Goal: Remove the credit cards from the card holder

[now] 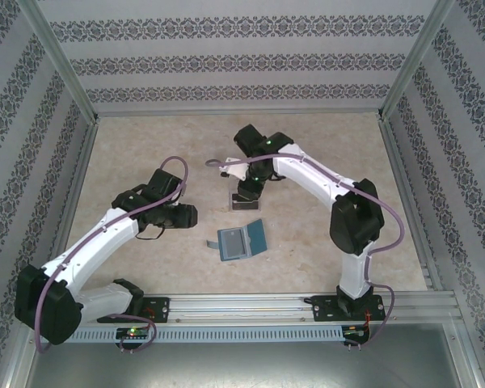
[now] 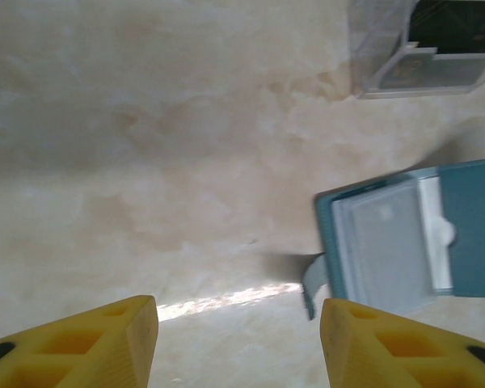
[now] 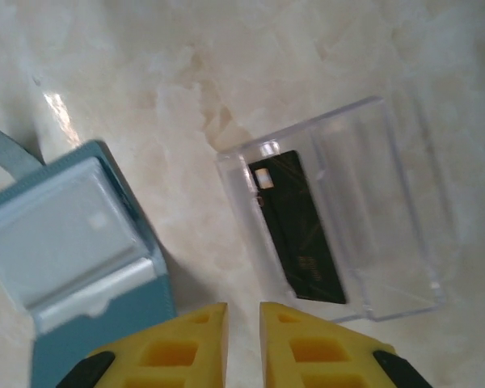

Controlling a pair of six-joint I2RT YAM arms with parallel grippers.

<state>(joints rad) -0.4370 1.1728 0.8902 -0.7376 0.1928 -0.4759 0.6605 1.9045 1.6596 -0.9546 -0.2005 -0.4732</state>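
Right wrist: dark card (image 3: 301,229) in clear tray (image 3: 388,202), right end effector (image 3: 242,343) nearly together; left end effector (image 2: 238,339) apart.

Nothing I can read anywhere. The dark card (image 3: 301,230) lying in the clear tray (image 3: 388,202) carries faint marks and a pale patch near one end, too blurred for me to make out as letters.

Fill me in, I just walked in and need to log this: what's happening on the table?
Two robot arms are emptying a small teal-blue bifold wallet, which lies open on the beige table. A dark card already sits in the clear plastic tray. The right gripper hovers nearly shut above the tray and holds nothing. The left gripper hangs open beside the wallet, apart from it.
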